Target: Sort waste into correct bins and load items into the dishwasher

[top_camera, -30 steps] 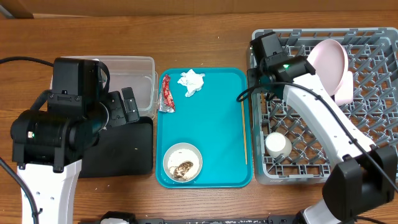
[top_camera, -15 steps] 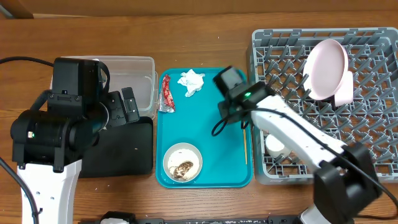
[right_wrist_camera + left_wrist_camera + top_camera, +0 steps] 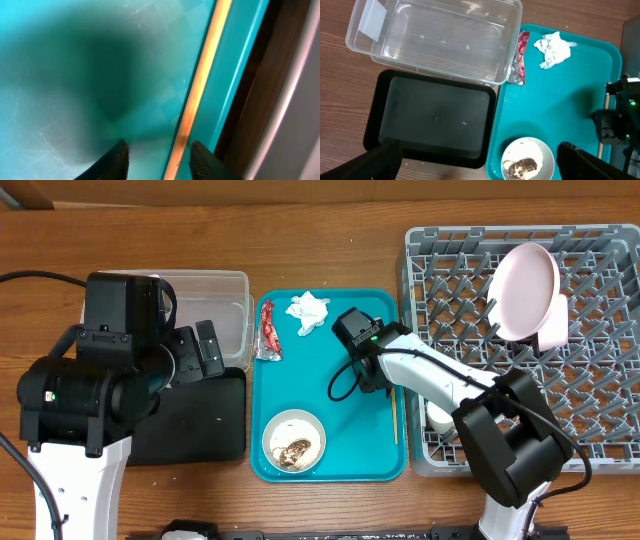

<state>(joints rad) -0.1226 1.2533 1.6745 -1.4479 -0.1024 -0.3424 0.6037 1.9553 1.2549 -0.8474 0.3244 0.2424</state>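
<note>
My right gripper [image 3: 377,376] is open and low over the teal tray's right side. In the right wrist view its fingers [image 3: 159,150] straddle the wooden chopsticks [image 3: 199,90], which lie along the tray's right rim [image 3: 393,412]. The red wrapper [image 3: 269,330] and white tissue [image 3: 308,312] lie at the tray's far end. A white bowl [image 3: 293,442] with brown food scraps sits at its near end. A pink bowl [image 3: 527,288] stands on edge in the grey dish rack [image 3: 590,390]. A white cup [image 3: 438,416] lies there too. My left gripper [image 3: 203,350] is open and empty.
The clear tub [image 3: 215,295] and the black tray [image 3: 195,420] sit left of the teal tray [image 3: 345,300]. The left wrist view shows the tub [image 3: 435,40], black tray [image 3: 432,117], wrapper [image 3: 522,55], tissue [image 3: 553,49] and bowl [image 3: 527,159].
My right arm has swung left from the dish rack to the teal tray and come down over the chopsticks. The left arm has not moved.
</note>
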